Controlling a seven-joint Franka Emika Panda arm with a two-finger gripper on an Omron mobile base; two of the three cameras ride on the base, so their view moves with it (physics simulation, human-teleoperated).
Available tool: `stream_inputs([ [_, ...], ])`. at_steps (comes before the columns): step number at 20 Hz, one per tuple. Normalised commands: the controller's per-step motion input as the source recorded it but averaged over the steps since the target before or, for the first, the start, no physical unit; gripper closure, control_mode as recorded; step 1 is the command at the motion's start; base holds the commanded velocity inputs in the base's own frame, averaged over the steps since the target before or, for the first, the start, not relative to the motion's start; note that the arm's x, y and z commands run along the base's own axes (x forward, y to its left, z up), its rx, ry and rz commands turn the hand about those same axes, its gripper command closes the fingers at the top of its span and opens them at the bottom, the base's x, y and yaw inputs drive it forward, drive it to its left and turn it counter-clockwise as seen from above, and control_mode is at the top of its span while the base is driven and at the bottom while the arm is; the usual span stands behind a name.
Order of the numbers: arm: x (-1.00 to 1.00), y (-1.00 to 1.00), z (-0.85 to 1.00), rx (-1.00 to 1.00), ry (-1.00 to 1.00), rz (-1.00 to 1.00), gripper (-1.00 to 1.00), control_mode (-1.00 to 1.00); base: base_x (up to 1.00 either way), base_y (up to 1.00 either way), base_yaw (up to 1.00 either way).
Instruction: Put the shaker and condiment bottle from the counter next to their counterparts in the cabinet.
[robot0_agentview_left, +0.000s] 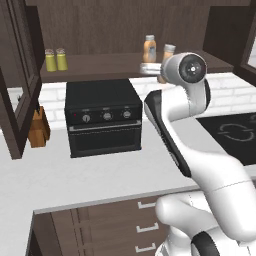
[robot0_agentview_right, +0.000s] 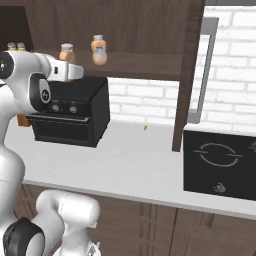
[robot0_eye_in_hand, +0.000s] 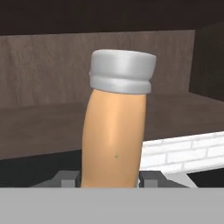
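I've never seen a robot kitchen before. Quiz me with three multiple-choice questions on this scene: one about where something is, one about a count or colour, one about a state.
1. Where do the two yellow-green shakers stand?
A. on the cabinet shelf, left end
B. on the counter
C. on top of the black oven

2. How many orange bottles are there?
A. one
B. two
C. four

3. What is the gripper doing?
A. hanging open over the stove
B. shut on nothing
C. shut on an orange bottle

Answers:
1. A: both shakers sit side by side on the dark shelf, above the black oven.
2. B: one orange bottle on the shelf, and the held condiment bottle.
3. C: the hand view shows the bottle upright between the dark finger tips.
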Motion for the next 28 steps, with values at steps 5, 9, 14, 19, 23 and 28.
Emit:
stream_inputs([
  [5, 0.1, 0.32, 0.36, 0.0, -0.08, 0.03, 1.0, -1.0, 0.0, 0.0, 0.0],
  [9, 0.09, 0.08, 0.11, -0.01, -0.01, 0.0, 1.0, -1.0, 0.0, 0.0, 0.0],
  [14, 0.22, 0.0, -0.19, 0.0, 0.02, 0.0, 1.0, -1.0, 0.0, 0.0, 0.0],
  [19, 0.4, 0.0, -0.05, 0.0, 0.05, 0.0, 1.0, -1.0, 0.0, 0.0, 0.0],
  [23, 0.36, 0.0, 0.0, 0.0, 0.01, 0.0, 1.0, -1.0, 0.0, 0.0, 0.0],
  [28, 0.33, 0.0, -0.02, 0.0, 0.0, 0.0, 1.0, -1.0, 0.0, 0.0, 0.0],
])
